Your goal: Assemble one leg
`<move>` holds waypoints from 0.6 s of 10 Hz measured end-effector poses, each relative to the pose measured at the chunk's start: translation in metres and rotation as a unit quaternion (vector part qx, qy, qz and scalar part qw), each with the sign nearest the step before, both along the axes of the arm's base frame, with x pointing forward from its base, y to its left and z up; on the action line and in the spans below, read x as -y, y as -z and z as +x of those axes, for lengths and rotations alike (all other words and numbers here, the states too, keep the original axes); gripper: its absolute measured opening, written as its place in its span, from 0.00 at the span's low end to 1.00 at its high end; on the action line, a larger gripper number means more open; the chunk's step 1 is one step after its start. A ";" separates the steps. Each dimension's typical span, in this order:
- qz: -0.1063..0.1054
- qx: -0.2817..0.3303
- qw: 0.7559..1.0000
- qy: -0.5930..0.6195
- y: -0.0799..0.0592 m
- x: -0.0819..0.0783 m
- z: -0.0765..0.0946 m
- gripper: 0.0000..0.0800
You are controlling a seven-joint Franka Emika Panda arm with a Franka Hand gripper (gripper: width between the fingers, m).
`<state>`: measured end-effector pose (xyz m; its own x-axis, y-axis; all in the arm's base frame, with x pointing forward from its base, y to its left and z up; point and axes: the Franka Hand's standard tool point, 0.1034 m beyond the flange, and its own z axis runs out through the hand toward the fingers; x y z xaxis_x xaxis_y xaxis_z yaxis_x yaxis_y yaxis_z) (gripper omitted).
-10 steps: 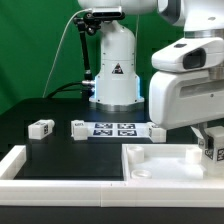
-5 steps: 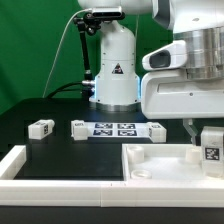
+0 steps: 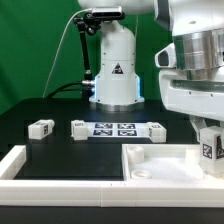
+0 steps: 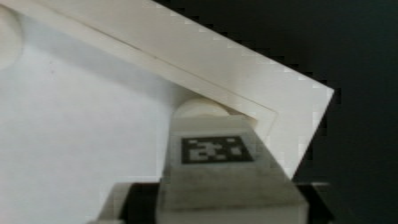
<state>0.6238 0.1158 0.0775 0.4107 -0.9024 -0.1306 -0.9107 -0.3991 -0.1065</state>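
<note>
Behind the white tray part [image 3: 160, 162], toward the exterior view's left, spare legs [image 3: 40, 128] and the marker board [image 3: 115, 128] are staying put. At the tray part's corner on the exterior view's right, the gripper [image 3: 208, 145] is turning at the wrist since half a second ago while remaining clenched on the leg [image 3: 210, 152]. It is probably twisting the leg in, though contact is hidden. The leg is standing upright: white, blocky, its tag facing outward.

Ext view's left: table [image 3: 60, 108] free behind loose leg [image 3: 40, 128]; tray [image 3: 160, 165] blocks right.
</note>
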 end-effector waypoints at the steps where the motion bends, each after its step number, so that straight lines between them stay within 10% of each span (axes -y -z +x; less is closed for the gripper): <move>1: 0.004 -0.005 1.000 0.029 0.000 0.000 0.000 0.36; 2: 0.003 -0.003 1.000 0.014 0.001 0.000 0.000 0.36; 4: 0.002 0.000 1.000 -0.024 0.000 -0.001 0.000 0.74; 6: -0.006 0.015 0.989 -0.145 -0.002 -0.004 0.000 0.80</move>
<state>0.6237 0.1202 0.0797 0.6559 -0.7477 -0.1040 -0.7544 -0.6444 -0.1249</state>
